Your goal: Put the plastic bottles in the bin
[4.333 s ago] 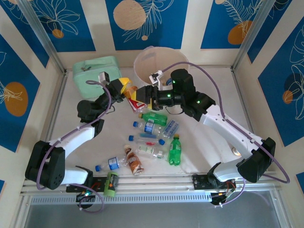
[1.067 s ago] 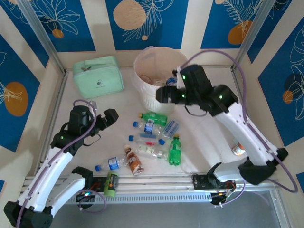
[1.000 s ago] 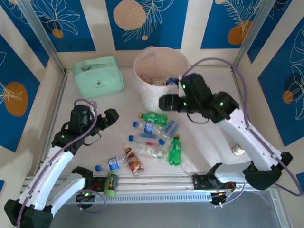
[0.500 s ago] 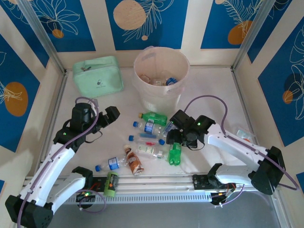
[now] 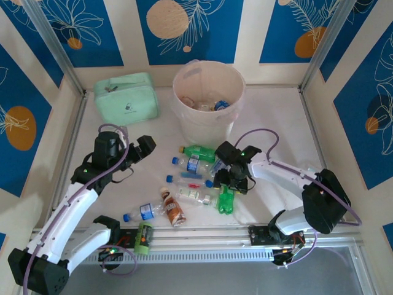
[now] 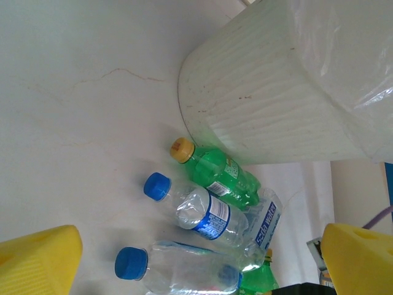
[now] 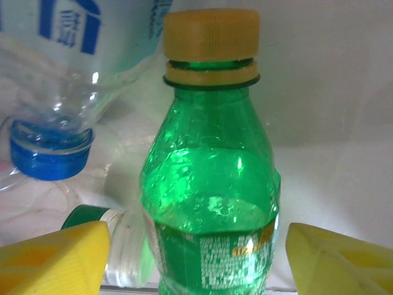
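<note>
Where the surface (image 5: 276, 123) is meeting the near rail, one rail-side green bottle (image 5: 144, 236) is lying. Eight more plastic bottles (image 5: 191, 163) are lying scattered just beyond it. Count outside the bin: nine (three green, one brown, five clear), with blue, green and yellowish caps showing. Two tools, one bin, one pouch.

The right tool (image 5: 226, 186) is sitting low over the cluster. Its yellow fingers (image 7: 55, 258) are spread to either side of the middle green bottle (image 7: 209, 184), which is glossy, labelled and yellowish-capped. Contact: cannot tell. The left tool (image 5: 146, 149) is hanging left of the cluster, spread wide and gripping nothing.

Farther back, the bin (image 5: 209, 123) is standing upright, white, ribbed and bag-lined, with bottles inside; that number is unclear. A mint-green pouch (image 5: 126, 98) is lying far left.

Half a second earlier the right tool was sitting slightly farther back, and a second ago it was up at the bin rim. The left tool is barely shifting.
</note>
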`<action>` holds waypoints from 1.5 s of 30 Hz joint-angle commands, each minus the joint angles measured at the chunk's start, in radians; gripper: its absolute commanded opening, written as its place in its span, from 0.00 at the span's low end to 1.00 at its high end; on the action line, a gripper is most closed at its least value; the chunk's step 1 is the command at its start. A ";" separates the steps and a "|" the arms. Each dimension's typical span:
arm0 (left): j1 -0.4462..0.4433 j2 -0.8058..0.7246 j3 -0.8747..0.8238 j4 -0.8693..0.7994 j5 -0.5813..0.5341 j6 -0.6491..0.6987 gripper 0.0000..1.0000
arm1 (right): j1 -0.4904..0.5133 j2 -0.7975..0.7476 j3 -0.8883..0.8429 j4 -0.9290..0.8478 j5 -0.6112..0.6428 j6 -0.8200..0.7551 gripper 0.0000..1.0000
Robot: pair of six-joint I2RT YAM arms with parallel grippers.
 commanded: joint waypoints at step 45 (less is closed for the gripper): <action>-0.130 0.154 0.070 0.651 0.602 -0.170 0.89 | 0.081 -0.239 0.277 0.434 -0.533 -0.222 0.55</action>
